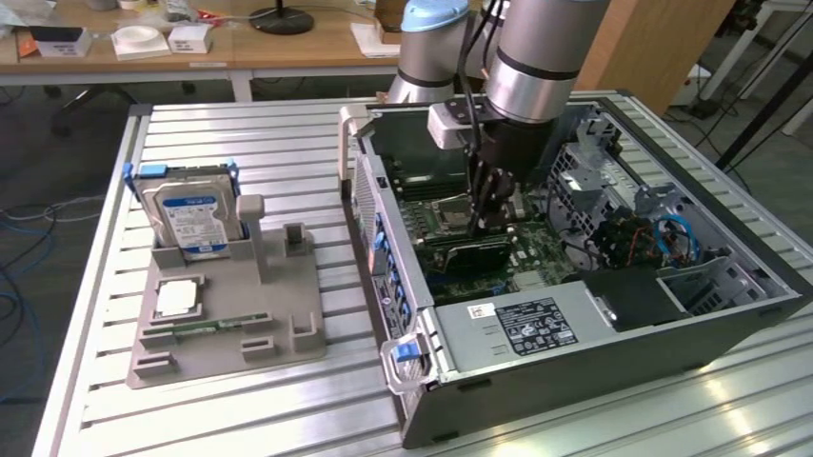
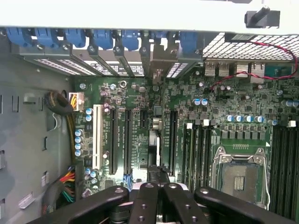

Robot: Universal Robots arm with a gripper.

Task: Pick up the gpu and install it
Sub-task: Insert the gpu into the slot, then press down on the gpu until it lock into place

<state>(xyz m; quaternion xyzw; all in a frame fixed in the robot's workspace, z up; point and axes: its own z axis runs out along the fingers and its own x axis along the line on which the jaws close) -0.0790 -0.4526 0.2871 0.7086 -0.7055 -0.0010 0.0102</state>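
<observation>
The gpu [image 1: 467,255] is a dark flat card standing on edge on the green motherboard inside the open computer case [image 1: 610,367]. In the wrist view the gpu [image 2: 154,144] is seen edge-on, running along an expansion slot toward the silver bracket at the case's rear wall. My gripper [image 1: 489,224] reaches straight down into the case right over the card. In the wrist view the black fingers [image 2: 140,198] of the gripper [image 2: 158,186] are shut together at the card's upper edge. They do not pinch the card; whether they rest on it, I cannot tell.
On the exterior view's left stands a grey parts holder [image 1: 286,333] with a silver hard drive [image 1: 190,217], a processor chip [image 1: 178,297] and a narrow memory stick [image 1: 209,327]. Beside the gripper are the processor socket [image 2: 238,175], long black slots and cable bundles [image 2: 65,105].
</observation>
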